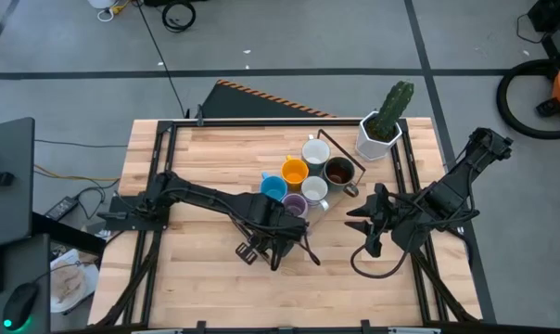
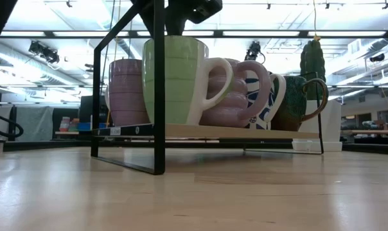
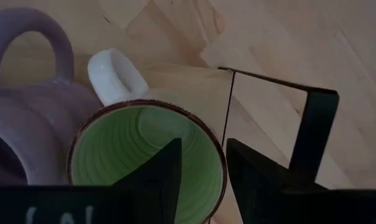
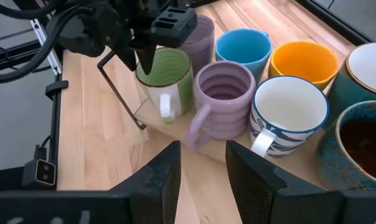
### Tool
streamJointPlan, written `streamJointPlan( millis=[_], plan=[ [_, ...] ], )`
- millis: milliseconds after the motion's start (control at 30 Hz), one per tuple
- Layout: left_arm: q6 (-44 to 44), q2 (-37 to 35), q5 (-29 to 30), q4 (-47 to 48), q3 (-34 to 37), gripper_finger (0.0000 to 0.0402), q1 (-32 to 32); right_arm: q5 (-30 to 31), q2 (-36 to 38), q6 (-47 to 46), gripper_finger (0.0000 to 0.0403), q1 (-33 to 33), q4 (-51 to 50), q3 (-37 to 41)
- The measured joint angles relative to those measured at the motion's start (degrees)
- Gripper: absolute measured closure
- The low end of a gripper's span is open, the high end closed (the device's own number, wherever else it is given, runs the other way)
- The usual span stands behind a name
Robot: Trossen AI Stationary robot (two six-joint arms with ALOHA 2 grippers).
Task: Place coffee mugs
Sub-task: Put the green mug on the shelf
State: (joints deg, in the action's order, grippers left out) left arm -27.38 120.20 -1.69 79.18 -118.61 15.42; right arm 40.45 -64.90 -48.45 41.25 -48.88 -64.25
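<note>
Green mug [image 4: 165, 78] stands upright at the outer corner of the low wooden shelf [image 2: 245, 131] in the black wire rack [image 2: 157, 96] on the table [image 1: 206, 283]. Its white handle [image 3: 113, 76] points away from the left arm.

Left gripper [image 4: 152, 46] sits directly over the green mug. In the left wrist view one jaw is over the mug's opening and the other is outside, with the rim [image 3: 220, 158] passing between them. The jaws are not grasping the green mug by its wall. The low view shows the mug base resting on the shelf, not lifted.

Neighbours on the shelf: a ribbed lilac mug [image 4: 222, 99] just beside the green one, touching or nearly so; a second lilac mug [image 4: 197, 34] behind the left gripper; then the blue mug [image 4: 242, 48], the orange mug [image 4: 303, 62], a white mug with blue pattern [image 4: 287, 115], a second white mug [image 1: 315, 151] and the dark brown mug [image 1: 338, 171]. All are upright and clustered.

Right gripper [image 1: 366, 225] hovers above bare table, well apart from the rack on the right arm's side. Its jaws are released, parted with nothing between them, and point toward the mugs.

A cactus in a white faceted pot [image 1: 379, 137] stands at the far right corner of the table, behind the rack.
</note>
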Motion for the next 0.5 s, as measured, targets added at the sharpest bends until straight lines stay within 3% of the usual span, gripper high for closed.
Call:
streamJointPlan(
  millis=[300,500],
  plan=[
    [3.9,-0.1,1.6,-0.1,-7.5,0.0269,-0.4,-0.4,0.0,0.2,0.027,0.0,0.0,0.0],
    [12.6,1.2,2.6,-8.4,-8.3,0.0269,0.5,-0.6,0.0,0.4,0.027,-0.2,0.0,0.0]
  ],
)
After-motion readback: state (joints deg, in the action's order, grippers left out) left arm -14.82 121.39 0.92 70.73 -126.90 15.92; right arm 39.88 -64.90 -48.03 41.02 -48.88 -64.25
